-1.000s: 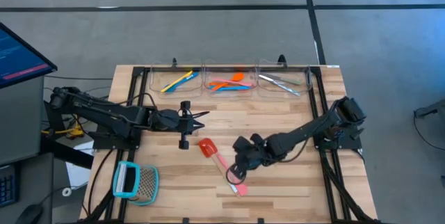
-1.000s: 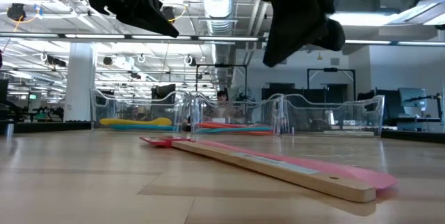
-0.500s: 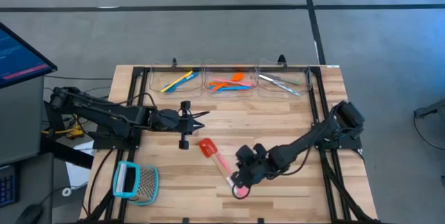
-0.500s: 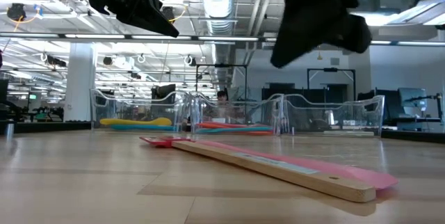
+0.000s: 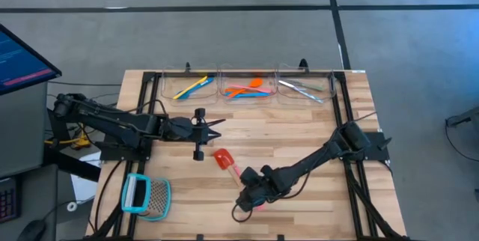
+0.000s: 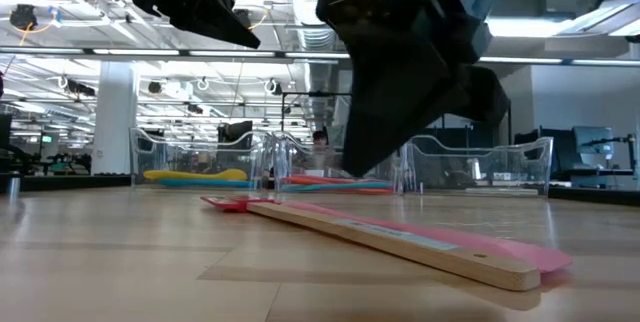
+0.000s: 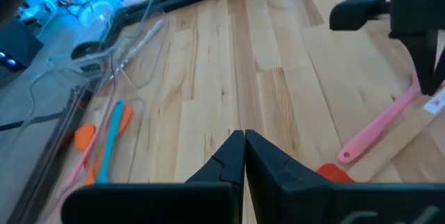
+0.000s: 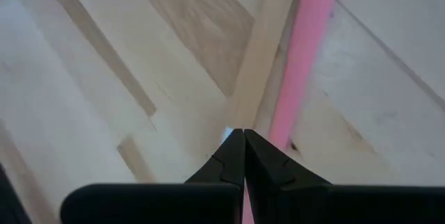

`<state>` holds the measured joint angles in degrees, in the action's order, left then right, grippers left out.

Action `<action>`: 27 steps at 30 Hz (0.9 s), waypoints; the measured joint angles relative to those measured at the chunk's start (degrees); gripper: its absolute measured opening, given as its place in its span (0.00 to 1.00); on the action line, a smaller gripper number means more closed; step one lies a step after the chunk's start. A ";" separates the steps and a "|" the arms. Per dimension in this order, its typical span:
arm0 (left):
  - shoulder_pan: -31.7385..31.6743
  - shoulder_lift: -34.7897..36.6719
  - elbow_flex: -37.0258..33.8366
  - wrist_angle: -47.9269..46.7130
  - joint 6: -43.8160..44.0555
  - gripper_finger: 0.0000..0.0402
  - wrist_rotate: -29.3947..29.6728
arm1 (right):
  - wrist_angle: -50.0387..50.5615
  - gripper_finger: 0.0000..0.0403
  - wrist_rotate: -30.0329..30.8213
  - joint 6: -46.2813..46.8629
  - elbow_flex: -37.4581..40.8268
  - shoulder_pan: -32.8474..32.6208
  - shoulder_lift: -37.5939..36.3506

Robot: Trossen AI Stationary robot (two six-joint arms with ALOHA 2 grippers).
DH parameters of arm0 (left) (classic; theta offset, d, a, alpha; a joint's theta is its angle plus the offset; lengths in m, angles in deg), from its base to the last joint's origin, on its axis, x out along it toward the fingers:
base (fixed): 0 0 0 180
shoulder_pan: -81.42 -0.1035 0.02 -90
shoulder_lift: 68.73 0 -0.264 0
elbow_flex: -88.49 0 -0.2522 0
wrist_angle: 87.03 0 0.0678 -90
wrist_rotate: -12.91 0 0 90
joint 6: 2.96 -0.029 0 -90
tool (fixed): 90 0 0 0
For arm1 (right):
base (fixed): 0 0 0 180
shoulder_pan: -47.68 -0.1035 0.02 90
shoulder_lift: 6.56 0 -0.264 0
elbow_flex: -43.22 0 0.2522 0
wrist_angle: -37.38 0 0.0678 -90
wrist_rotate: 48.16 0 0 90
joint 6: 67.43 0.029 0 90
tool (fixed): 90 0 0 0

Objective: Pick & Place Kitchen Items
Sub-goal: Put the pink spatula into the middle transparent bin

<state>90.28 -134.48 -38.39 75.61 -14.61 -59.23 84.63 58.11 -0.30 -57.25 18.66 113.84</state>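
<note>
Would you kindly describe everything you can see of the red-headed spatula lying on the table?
The red-headed spatula lies flat on the wooden table, angled with its glossy red head toward the clear bins and its pale wooden handle running toward the near edge. A slim pink utensil lies alongside the handle. The shut right gripper hovers over the handle's far end; contact cannot be told.

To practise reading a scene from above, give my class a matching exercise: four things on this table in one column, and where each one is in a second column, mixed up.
Things:
1. red-headed spatula
2. teal-framed mesh tool
3. yellow and blue utensils
4. silvery metal piece

Places:
A. the tray compartment nearest the left arm's side
B. flat on the wood mid-table, right gripper shut over its handle end
C. the tray compartment nearest the right arm's side
D. the near corner on the left arm's side

Pairs: 1-B, 2-D, 3-A, 4-C
</note>
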 joint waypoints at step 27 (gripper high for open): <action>0.00 0.00 0.00 -0.02 0.07 0.01 0.14 | 2.59 0.00 -4.21 -1.08 -2.28 1.75 3.72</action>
<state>90.28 -134.48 -38.39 75.59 -14.53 -59.09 87.22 53.90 -1.38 -59.53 20.41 117.56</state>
